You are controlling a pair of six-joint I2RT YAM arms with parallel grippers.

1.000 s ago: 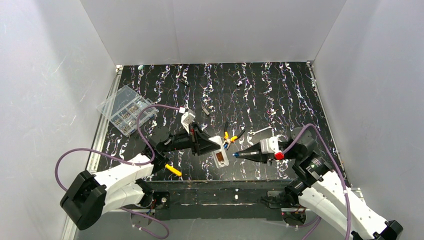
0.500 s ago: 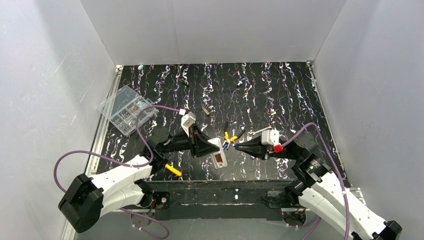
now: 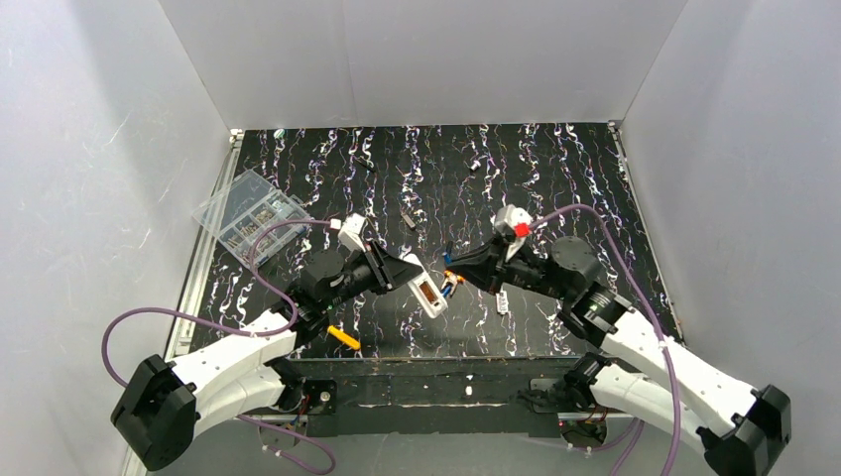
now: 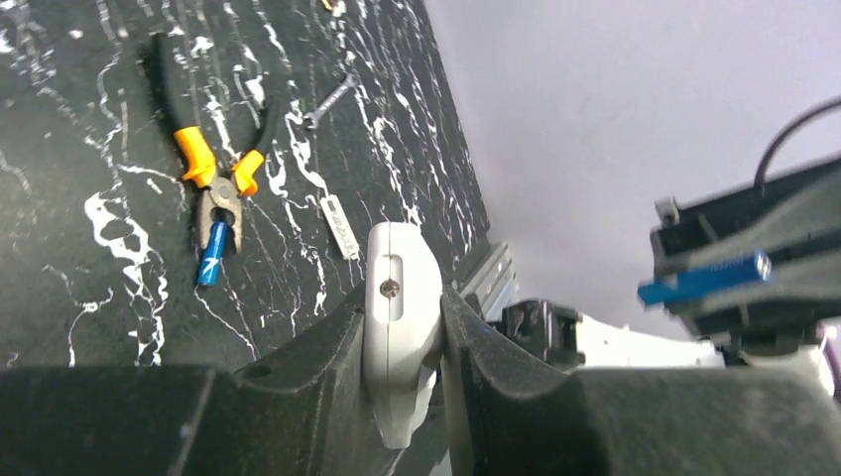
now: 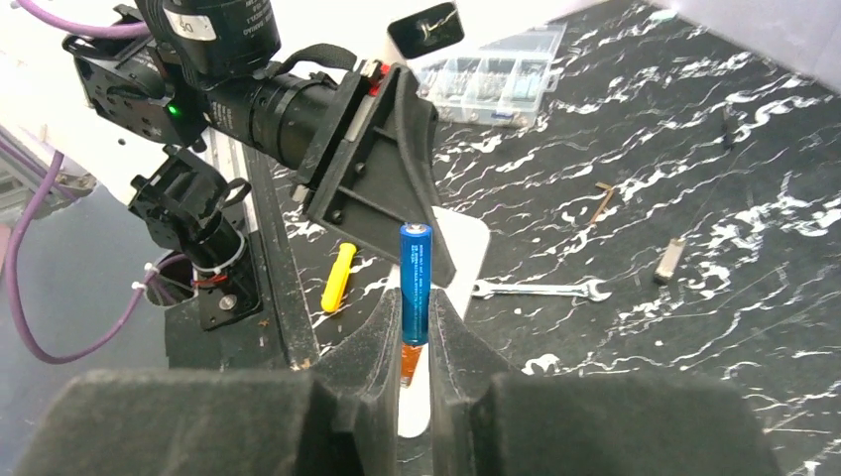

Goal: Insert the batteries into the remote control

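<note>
- Top external view, left side: the left jaws clamp the white remote (image 3: pixel 428 294), which has risen off the table (image 3: pixel 555 178) and tilted, its open recess showing.
- Right side: the right jaws pinch a blue battery (image 5: pixel 415 283) and have swung up close to the remote; insertion looks next.

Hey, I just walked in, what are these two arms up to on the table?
The left gripper is clamped on the white remote control and holds it up with its battery recess showing. The right gripper grips one blue battery by its lower end, close to the remote but not yet in the recess. A second blue battery lies on the table at the nose of the pliers.
</note>
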